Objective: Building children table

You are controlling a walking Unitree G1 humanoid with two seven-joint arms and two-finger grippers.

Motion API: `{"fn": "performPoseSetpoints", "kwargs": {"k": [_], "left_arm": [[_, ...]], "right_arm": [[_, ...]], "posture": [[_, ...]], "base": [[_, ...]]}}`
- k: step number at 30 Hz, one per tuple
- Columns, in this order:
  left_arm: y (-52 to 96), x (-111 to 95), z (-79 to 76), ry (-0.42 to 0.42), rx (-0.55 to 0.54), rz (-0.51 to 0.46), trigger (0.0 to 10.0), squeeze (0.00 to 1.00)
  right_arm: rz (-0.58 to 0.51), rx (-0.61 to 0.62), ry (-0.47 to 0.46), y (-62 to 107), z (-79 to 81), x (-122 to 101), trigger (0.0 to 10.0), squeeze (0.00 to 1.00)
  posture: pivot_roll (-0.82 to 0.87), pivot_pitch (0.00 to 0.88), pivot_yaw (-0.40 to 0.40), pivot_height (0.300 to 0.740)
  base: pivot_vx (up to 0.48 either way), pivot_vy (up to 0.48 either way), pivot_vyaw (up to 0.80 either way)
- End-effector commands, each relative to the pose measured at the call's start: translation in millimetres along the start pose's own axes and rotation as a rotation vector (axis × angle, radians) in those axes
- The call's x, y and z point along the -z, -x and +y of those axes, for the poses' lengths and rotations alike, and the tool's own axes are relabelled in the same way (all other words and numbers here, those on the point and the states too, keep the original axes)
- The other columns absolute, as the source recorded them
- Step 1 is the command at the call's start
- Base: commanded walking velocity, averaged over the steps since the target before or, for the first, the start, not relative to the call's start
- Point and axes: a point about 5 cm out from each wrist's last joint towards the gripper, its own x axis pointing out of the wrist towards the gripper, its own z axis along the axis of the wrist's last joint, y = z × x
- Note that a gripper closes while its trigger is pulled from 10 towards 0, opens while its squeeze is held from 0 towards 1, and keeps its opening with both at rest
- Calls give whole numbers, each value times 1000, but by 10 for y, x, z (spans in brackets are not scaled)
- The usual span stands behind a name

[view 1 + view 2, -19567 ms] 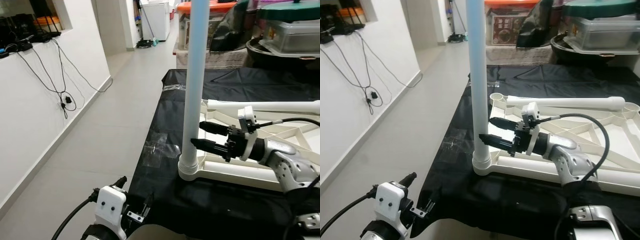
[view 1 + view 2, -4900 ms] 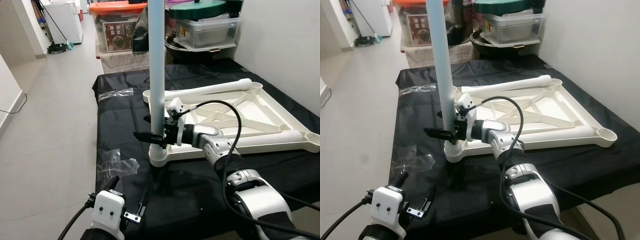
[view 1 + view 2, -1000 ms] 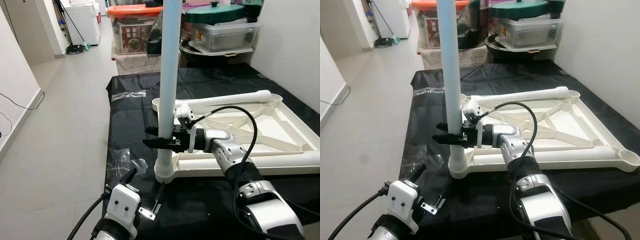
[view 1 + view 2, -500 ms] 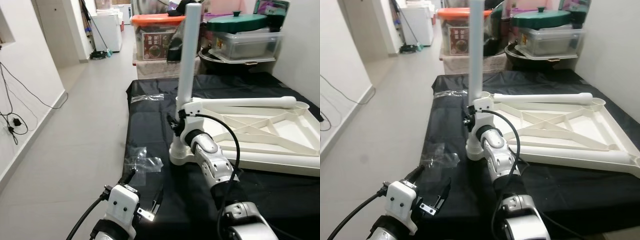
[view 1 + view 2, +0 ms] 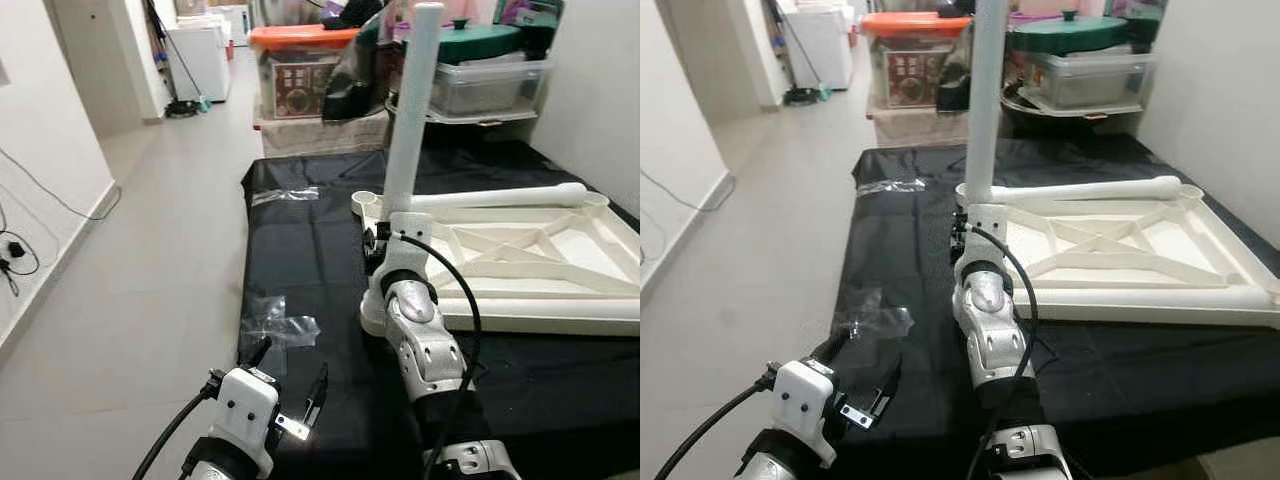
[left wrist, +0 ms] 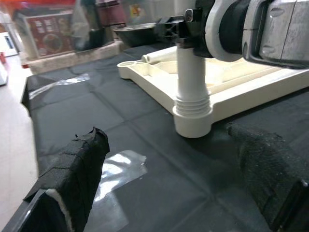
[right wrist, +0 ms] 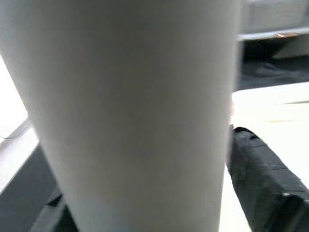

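Observation:
A white children's table top [image 5: 540, 318] lies upside down on a black cloth [image 5: 300, 260]. One white leg [image 5: 410, 120] stands upright in its near-left corner socket [image 6: 192, 121]. A second leg [image 5: 500, 197] lies along the far rim. My right gripper [image 5: 378, 250] is low on the upright leg, open around it; in the right wrist view the leg [image 7: 135, 96] sits between the black fingers [image 7: 260, 188]. My left gripper [image 5: 288, 370] hangs open near the cloth's front edge, apart from the table, with nothing in it [image 6: 166, 133].
Clear tape lies on the cloth left of the leg, and more [image 5: 285, 195] lies further back. Storage boxes [image 5: 300, 70] and pots stand behind the table. A tiled floor [image 5: 150, 250] opens to the left, by a white wall.
The camera has swung, so the table sits further left than at first. My right forearm now reaches the leg from the near side, not from the right. The left gripper hangs as before.

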Motion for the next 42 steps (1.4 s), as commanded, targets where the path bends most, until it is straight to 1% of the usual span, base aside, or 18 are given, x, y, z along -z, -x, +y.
{"fn": "performPoseSetpoints", "kwargs": {"k": [1,2,3,6,7,9,12,13,15,19,21,29,30,34,37,39,40,42], "left_arm": [[-5,32,5,-1,-3,15,10000,0],[-6,33,8,-1,-3,16,10000,0],[-6,33,8,-1,-3,16,10000,0],[-6,40,13,-4,0,18,10000,0],[-6,40,13,-4,0,18,10000,0],[-9,44,17,-4,-1,19,10000,0],[-11,49,20,-4,-2,20,10000,0],[-15,53,25,-5,0,20,10000,0],[-25,61,35,-9,5,20,10000,0],[-29,68,38,-14,6,21,10000,0],[-39,70,41,-17,-1,19,10000,0],[-47,73,29,-13,-3,15,10000,0],[-45,75,27,-13,-1,16,10000,0],[-41,79,23,-12,1,16,10000,0],[-32,87,16,-10,3,18,10000,0],[-27,91,17,-10,4,19,10000,0],[-27,91,17,-10,4,19,10000,0],[-27,93,19,-9,5,20,10000,0]], "right_arm": [[-18,-121,-33,4,103,23,10000,945],[-43,-235,-25,14,137,8,10000,0],[-43,-235,-25,14,137,8,10000,0],[11,-589,-46,52,173,62,10000,0],[11,-589,-46,52,173,62,10000,0],[101,-770,-10,49,102,133,10000,0],[162,-848,41,42,49,187,10000,0],[191,-939,38,49,48,198,10000,0],[211,-1122,38,64,75,176,10000,0],[228,-1237,-3,72,103,136,10000,0],[261,-1381,7,72,180,113,10000,0],[290,-1440,18,53,252,130,10000,0],[282,-1447,6,54,254,134,0,0],[265,-1440,-5,60,257,150,0,0],[221,-1335,-29,48,240,194,0,0],[185,-1138,-36,-28,197,212,0,0],[185,-1138,-36,-28,197,212,0,0],[153,-847,-6,-142,117,213,0,0]], "posture": [[-28,17,19,740],[-27,17,17,740],[-27,17,17,740],[-32,15,19,740],[-32,15,19,740],[-29,9,21,740],[-29,9,21,740],[-16,0,23,740],[-3,0,23,740],[9,0,22,740],[25,0,5,740],[23,0,4,740],[21,0,8,740],[15,0,7,740],[12,0,10,740],[4,0,16,740],[4,0,16,740],[4,0,16,740]], "base": [[0,0,0],[0,0,0],[0,0,0],[0,0,0],[0,0,0],[0,0,0],[0,0,0],[0,0,0],[0,0,0],[0,0,0],[0,0,0],[0,0,0],[0,0,0],[0,0,0],[0,0,0],[0,0,0],[0,0,0],[0,0,0]]}}
